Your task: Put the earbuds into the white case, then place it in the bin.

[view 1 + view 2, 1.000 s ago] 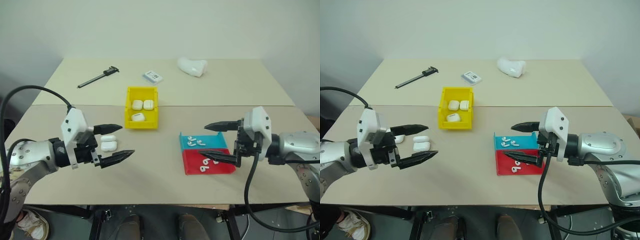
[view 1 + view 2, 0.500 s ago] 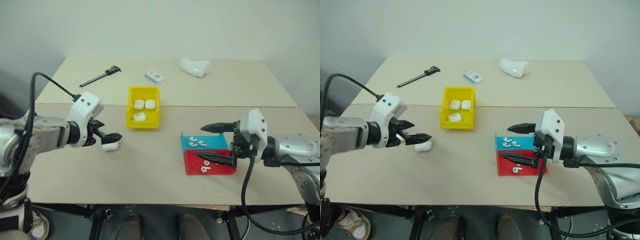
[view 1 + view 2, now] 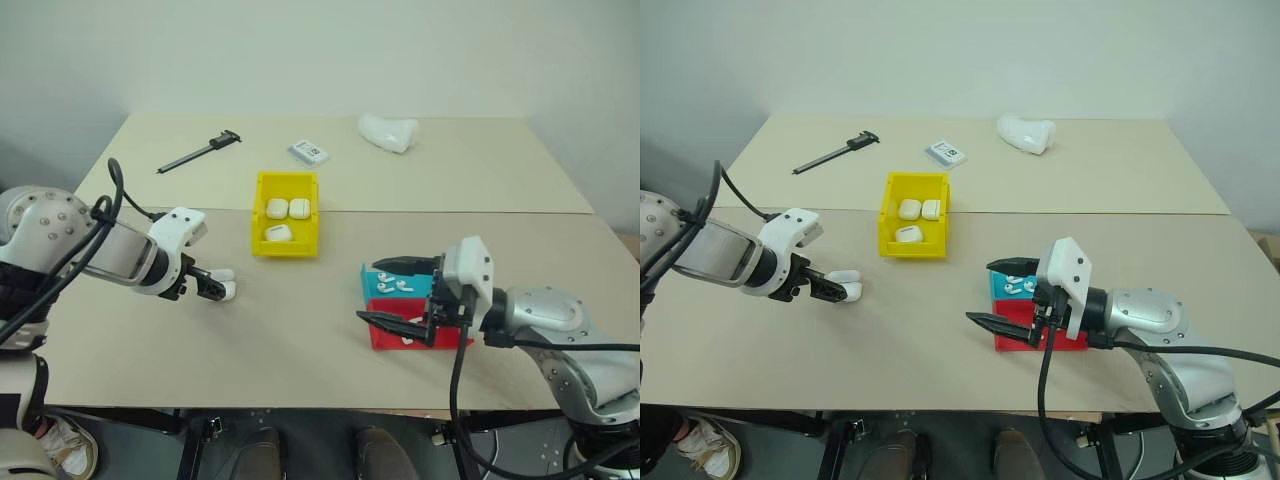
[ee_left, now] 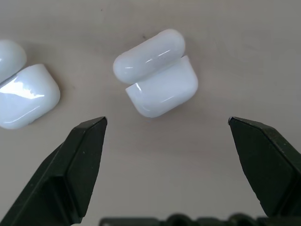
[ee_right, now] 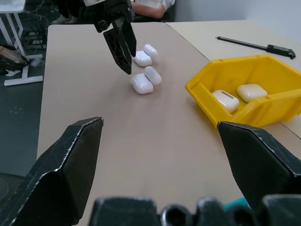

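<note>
Left claw [image 3: 212, 287] hangs tipped downward over the surface [image 3: 300, 330], fingers spread wide and nothing between them; in the left wrist view the white case [image 4: 157, 75] lies right under that gap, lid flipped open, touching neither finger. A second case [image 4: 26, 92] sits just beside it, also lid up. Over on the other side, the right claw [image 3: 400, 295] is wide open too, holding nothing, pointing across toward the left arm, its fingers poised above the blue-and-red tray [image 3: 385, 285] where the earbuds [image 3: 388, 286] lie scattered. The bin [image 3: 285, 228] stands between the two arms, farther back, well apart from the open case, with three closed cases [image 3: 285, 215] inside. Farther back on the surface: a caliper [image 3: 200, 152], a small card [image 3: 307, 152] and a white lump [image 3: 387, 132].
</note>
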You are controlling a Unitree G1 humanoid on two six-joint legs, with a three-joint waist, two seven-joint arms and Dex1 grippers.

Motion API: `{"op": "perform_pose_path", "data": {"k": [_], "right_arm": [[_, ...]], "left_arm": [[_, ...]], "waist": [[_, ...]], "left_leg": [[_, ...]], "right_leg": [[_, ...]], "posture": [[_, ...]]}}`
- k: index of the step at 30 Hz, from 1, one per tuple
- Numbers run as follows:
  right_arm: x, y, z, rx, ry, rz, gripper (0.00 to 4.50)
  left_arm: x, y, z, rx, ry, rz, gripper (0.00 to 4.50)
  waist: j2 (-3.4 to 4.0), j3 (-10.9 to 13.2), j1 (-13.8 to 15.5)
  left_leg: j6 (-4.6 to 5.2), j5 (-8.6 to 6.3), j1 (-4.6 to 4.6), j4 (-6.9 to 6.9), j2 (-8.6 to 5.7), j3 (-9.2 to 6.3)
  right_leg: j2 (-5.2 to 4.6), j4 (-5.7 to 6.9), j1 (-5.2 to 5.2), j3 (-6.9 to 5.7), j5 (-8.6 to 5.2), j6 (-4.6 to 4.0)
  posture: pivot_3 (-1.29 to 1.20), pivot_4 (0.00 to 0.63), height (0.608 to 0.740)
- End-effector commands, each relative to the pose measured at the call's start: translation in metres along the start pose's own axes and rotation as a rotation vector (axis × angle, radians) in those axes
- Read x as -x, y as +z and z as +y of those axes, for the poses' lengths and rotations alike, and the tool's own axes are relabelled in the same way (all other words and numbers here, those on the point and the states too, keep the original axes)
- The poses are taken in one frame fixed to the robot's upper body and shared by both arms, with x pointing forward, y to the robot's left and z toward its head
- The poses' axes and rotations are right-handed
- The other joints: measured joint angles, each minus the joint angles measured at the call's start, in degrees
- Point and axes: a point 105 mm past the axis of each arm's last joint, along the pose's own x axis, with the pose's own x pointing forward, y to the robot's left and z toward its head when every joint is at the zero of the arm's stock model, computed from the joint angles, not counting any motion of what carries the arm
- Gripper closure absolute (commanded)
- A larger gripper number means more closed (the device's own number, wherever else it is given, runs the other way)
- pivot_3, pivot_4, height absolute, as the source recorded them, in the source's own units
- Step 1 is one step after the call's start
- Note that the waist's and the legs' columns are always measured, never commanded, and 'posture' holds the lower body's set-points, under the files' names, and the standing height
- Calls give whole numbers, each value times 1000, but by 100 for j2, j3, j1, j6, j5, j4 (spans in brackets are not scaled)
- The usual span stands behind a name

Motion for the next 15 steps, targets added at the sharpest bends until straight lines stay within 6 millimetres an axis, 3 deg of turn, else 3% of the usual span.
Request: {"op": "perform_pose_path", "data": {"k": [1,15], "right_arm": [[-2,12,5,58,-4,-44,16],[-9,11,7,55,-11,-69,16]], "left_arm": [[0,11,3,53,35,7,0],[-25,28,-4,152,152,55,0]], "waist": [[0,0,6],[-1,0,12]], "left_leg": [[-2,2,3,1,-1,0],[-19,11,3,1,-6,1]], "right_leg": [[0,3,2,0,0,0],[0,10,0,0,-2,-3]], "posture": [[0,150,740],[0,150,740]]}}
